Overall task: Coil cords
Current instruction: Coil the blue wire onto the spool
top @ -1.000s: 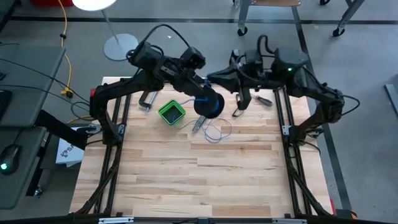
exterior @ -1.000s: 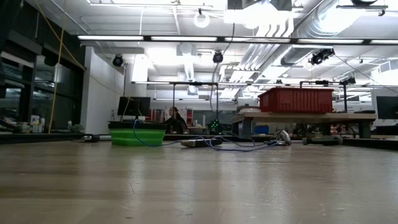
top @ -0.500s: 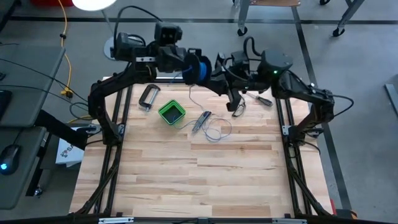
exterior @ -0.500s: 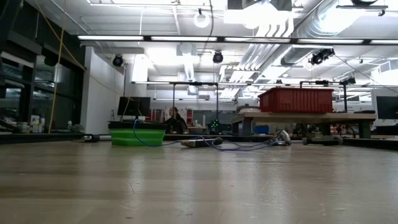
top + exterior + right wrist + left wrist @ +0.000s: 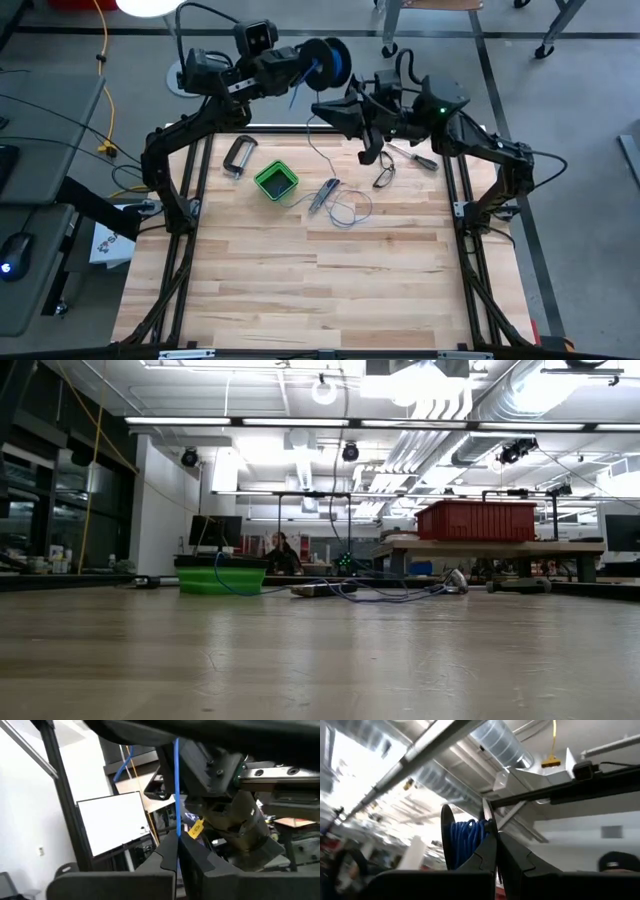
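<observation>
The cord is a thin blue wire (image 5: 347,209). Part of it lies in loose loops on the table beside the green box (image 5: 276,180). The rest rises to my two grippers, high over the table's far edge. My left gripper (image 5: 308,68) is shut on the dark spool (image 5: 330,60), which carries blue windings (image 5: 466,837) and is tilted up toward the ceiling. Just right of and below it, my right gripper (image 5: 318,107) is shut on the wire. In the low view the wire (image 5: 347,480) climbs out of the picture. My left gripper pinches the rim of one spool flange (image 5: 487,816) between its two fingers, which slant upward. The spool is lifted clear, high above the table. My right gripper pinches the wire (image 5: 177,822) between its fingertips (image 5: 170,851). From the fingers the wire runs straight and taut toward the left arm.
On the table's far half lie a metal clamp (image 5: 238,155), a hand tool (image 5: 323,193) inside the wire loops, another tool (image 5: 418,158) and a pair of eyeglasses (image 5: 383,178). The near half of the wooden top (image 5: 320,290) is bare.
My left gripper has tipped upward and rolled, swinging the spool from high above the table's far half up and toward the far edge. My right gripper has shifted a little toward the table's left edge, shut on the wire throughout. More wire now hangs up off the table.
</observation>
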`<move>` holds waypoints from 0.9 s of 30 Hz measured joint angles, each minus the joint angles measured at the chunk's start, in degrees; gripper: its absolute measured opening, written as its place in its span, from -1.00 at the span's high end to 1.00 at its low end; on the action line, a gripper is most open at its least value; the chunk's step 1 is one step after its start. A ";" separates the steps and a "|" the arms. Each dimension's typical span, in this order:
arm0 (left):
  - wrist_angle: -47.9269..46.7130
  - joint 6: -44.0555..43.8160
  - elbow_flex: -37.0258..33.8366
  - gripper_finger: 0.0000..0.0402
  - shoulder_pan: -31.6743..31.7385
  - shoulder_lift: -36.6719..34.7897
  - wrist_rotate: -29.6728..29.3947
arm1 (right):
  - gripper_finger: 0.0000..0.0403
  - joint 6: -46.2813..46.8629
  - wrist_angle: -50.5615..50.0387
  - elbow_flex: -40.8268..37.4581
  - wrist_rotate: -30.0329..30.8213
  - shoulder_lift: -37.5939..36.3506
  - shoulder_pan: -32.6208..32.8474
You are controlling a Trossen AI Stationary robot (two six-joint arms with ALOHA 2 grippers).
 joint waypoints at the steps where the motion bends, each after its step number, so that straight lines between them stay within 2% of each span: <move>1: -0.30 1.75 0.00 1.00 0.19 0.00 -0.63 | 1.00 0.08 0.01 -0.02 -0.44 -0.02 -0.01; 4: -0.80 6.44 0.07 1.00 1.67 -0.05 0.11 | 1.00 0.06 0.08 -0.06 -0.84 -0.21 0.19; 9: -5.19 7.18 0.07 0.99 5.38 -1.56 4.05 | 1.00 0.15 -1.21 -0.13 -1.20 -1.22 0.26; 14: -11.74 7.44 0.19 0.99 7.29 -3.88 7.14 | 0.94 1.41 -4.13 -0.21 3.54 -1.81 0.62; 18: -13.33 8.65 0.47 0.99 7.15 -5.68 7.91 | 0.70 0.43 -7.95 -0.50 5.14 -1.24 0.89; 24: -14.75 8.81 0.32 0.99 6.79 -7.09 13.32 | 0.21 -4.22 -10.34 -0.35 11.93 -0.89 0.74; 27: -14.86 8.95 0.28 0.99 6.16 -8.29 13.04 | 0.05 -7.72 -10.63 -0.35 13.36 -0.20 0.87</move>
